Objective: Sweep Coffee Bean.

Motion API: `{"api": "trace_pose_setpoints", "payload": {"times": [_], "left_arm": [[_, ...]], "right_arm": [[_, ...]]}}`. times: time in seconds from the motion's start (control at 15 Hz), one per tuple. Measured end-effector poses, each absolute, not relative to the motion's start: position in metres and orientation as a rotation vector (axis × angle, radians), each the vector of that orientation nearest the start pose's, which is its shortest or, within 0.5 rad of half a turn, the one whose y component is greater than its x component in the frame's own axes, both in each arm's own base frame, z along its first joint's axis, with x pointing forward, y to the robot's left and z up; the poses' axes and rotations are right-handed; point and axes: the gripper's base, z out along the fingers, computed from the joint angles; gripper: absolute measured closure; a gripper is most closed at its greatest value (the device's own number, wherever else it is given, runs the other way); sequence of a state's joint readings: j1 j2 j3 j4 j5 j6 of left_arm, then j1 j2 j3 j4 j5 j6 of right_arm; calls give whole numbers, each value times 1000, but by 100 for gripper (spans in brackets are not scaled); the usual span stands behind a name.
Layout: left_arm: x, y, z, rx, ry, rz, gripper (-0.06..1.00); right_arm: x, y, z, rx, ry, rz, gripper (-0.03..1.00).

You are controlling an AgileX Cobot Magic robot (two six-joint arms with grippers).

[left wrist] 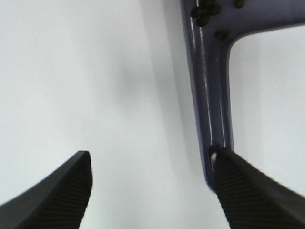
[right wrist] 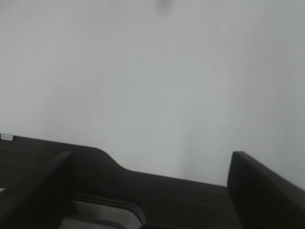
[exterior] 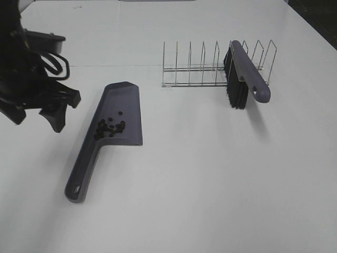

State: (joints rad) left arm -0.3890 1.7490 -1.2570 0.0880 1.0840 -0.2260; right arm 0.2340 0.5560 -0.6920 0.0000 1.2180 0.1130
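**Beans in dustpan, both claws spread**

Landmark: the dustpan [exterior: 113,126], lying flat on the white table [exterior: 210,179], handle toward the camera, pan mouth to the right.

Left arm [exterior: 21,79]: hangs left of the dustpan, clear of it, wrist tilted down toward the table. Left gripper [exterior: 59,113] has its fingers apart, holding nothing. In the left wrist view one finger [left wrist: 252,191] overlaps the handle's end; above, not touching.

Right gripper [right wrist: 150,191]: out of the high view. Its wrist view shows two dark fingers wide apart over bare table, nothing between them.

Beans [exterior: 109,127]: a loose dark cluster inside the dustpan, at the narrow end where pan meets handle.

Brush [exterior: 245,74]: well right of the dustpan and beyond it, leaning in a wire rack [exterior: 210,68], bristles down.

Writing: none legible on any item.
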Motion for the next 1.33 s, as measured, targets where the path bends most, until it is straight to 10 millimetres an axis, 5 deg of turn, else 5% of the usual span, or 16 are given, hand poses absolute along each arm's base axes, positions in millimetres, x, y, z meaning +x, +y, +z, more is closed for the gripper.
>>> {"api": "trace_pose_setpoints", "payload": {"times": [0.2, 0.27, 0.33, 0.47, 0.67, 1.07, 1.33], "left_arm": [[269, -103, 270, 282, 2965, 46, 26], [258, -98, 273, 280, 2962, 42, 26], [214, -81, 275, 277, 2956, 35, 26], [168, -62, 274, 285, 2914, 16, 26], [112, -39, 278, 289, 2703, -67, 26], [33, -9, 275, 364, 2276, -168, 26], [5, 1, 278, 359, 2078, -223, 26]], "right_arm": [[47, 17, 283, -225, 2552, 199, 21], [44, 17, 279, -246, 2544, 208, 21], [31, 16, 277, -309, 2477, 225, 21], [21, 14, 279, -366, 2382, 215, 21], [23, 15, 279, -369, 2276, 215, 21], [27, 16, 275, -361, 2255, 221, 21], [27, 16, 275, -362, 2255, 221, 21]]}}
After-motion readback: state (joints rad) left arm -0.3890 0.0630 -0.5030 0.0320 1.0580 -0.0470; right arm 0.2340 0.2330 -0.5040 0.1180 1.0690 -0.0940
